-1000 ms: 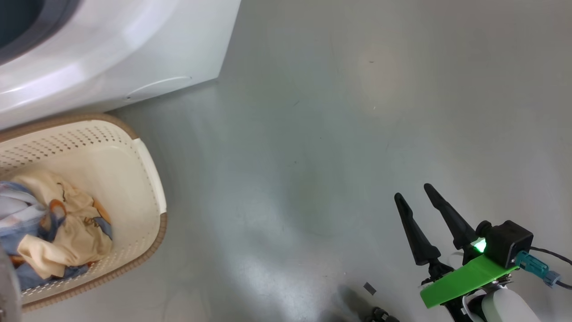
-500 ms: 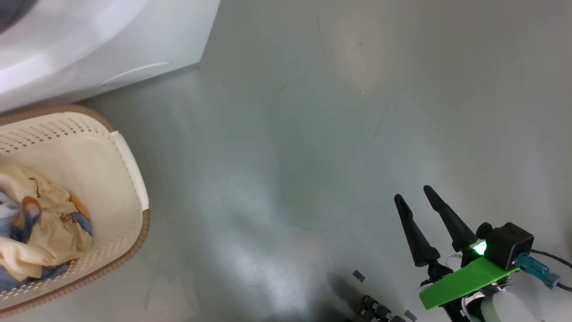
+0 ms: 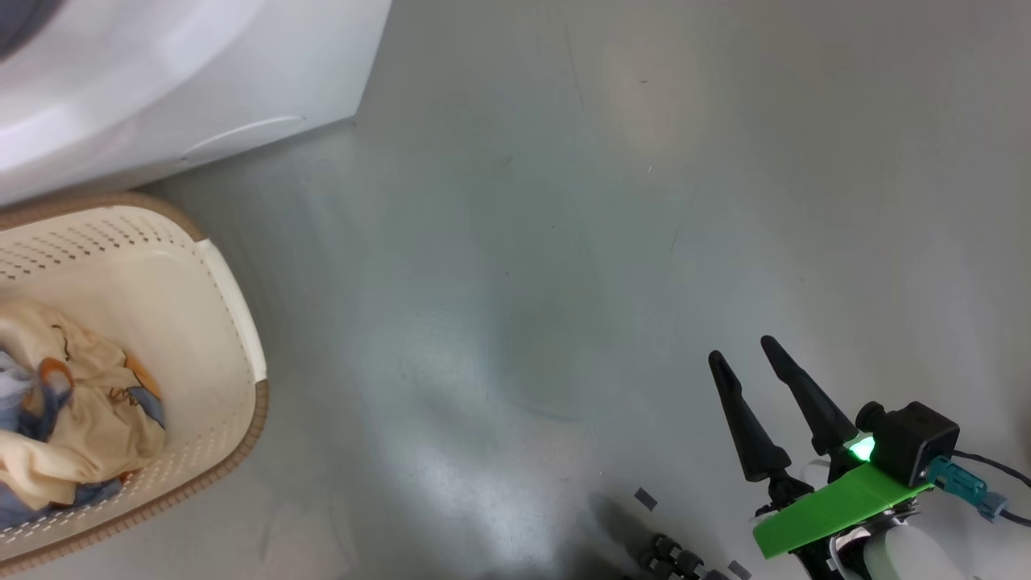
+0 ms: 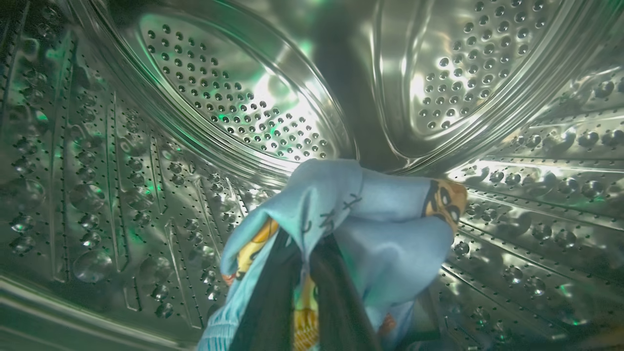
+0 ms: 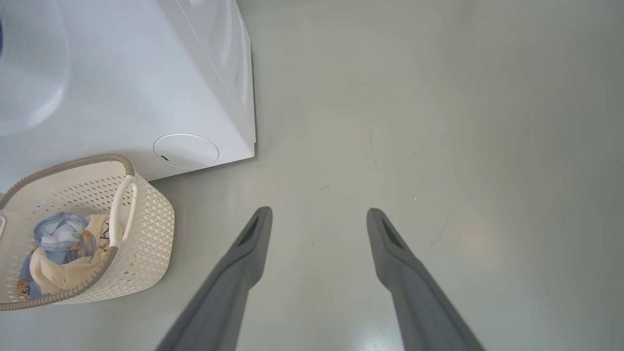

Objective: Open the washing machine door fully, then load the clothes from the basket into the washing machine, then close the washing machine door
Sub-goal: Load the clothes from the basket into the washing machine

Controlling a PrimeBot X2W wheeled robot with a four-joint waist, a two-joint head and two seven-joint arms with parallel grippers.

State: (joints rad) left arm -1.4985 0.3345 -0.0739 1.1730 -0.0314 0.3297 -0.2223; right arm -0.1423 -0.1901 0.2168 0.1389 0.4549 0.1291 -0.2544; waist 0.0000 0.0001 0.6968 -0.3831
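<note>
Inside the drum (image 4: 234, 112), left fingers (image 4: 265, 302) pinch blue clothes (image 4: 390, 234); right fingers (image 5: 243, 263) spread over floor (image 5: 438, 122).

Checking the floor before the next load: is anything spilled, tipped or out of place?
Nothing spilled: the basket stands upright by the washing machine with the clothes inside. A small grey scrap lies on the floor near the right gripper.

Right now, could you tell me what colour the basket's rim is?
The basket rim is brown, clearest in the head view.
</note>
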